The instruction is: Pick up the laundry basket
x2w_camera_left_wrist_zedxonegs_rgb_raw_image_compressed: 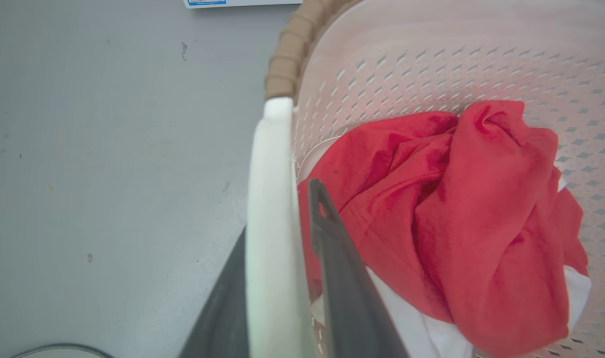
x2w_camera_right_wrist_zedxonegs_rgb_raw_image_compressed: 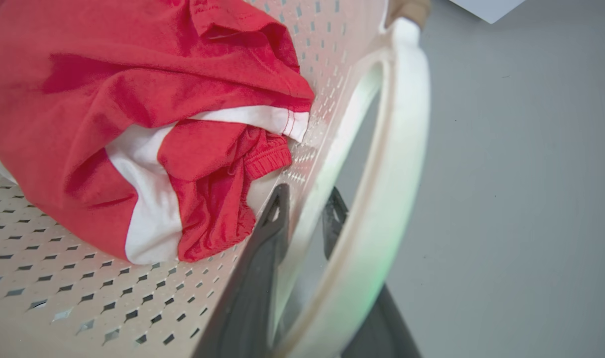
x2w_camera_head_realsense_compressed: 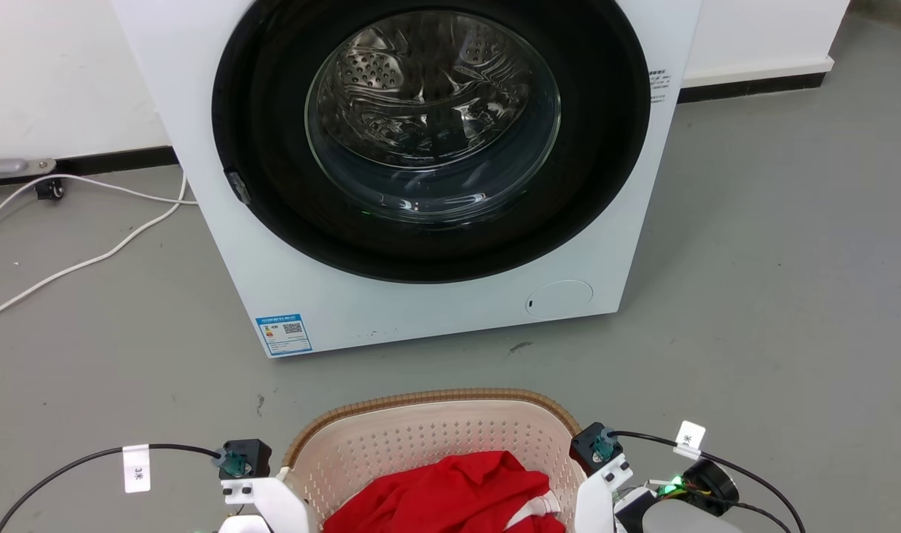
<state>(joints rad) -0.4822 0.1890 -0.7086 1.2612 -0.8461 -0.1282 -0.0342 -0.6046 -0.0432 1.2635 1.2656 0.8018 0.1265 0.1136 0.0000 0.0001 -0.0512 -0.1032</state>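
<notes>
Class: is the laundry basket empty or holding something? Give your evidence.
Holding something: a crumpled red-and-white garment lies inside the laundry basket, below its brown rim.

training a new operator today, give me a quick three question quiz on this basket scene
1. True or false: the laundry basket is empty.
2. Between the fingers of the left claw sits: A the basket's white handle, B a sock, C a bottle.
3. Which appliance stands beyond the basket in the head view?
Key: 1 false, a red and white garment lies inside. 2 A. 3 the washing machine.
</notes>
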